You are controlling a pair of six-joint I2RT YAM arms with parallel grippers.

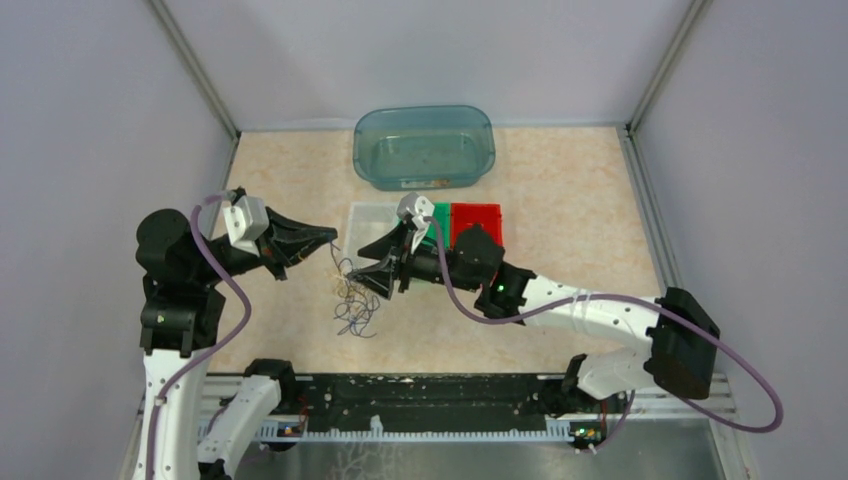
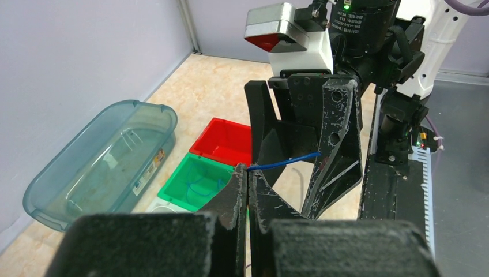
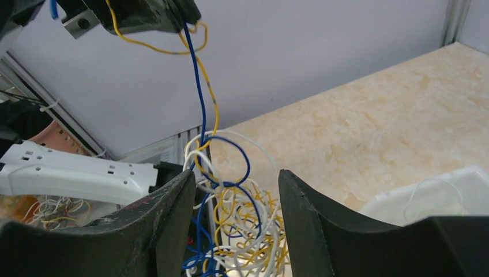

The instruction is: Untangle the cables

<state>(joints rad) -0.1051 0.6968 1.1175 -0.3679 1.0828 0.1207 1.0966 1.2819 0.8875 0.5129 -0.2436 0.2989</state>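
Observation:
A tangle of thin blue, yellow and white cables [image 1: 353, 300] hangs from my left gripper down to the table. My left gripper [image 1: 331, 236] is shut on a blue cable [image 2: 282, 160], whose end sticks out past the fingertips in the left wrist view; a yellow strand [image 3: 155, 46] hangs from it too. My right gripper [image 1: 368, 262] is open, just right of the strands. In the right wrist view the tangle [image 3: 236, 219] sits between and beyond its spread fingers [image 3: 173, 213], with the blue cable [image 3: 199, 92] rising to the left gripper above.
A teal tub [image 1: 424, 146] stands at the back. A clear tray [image 1: 368, 220], a green bin [image 2: 196, 182] holding blue wire and a red bin [image 1: 477, 222] sit behind the right gripper. The rail [image 1: 420, 405] runs along the near edge.

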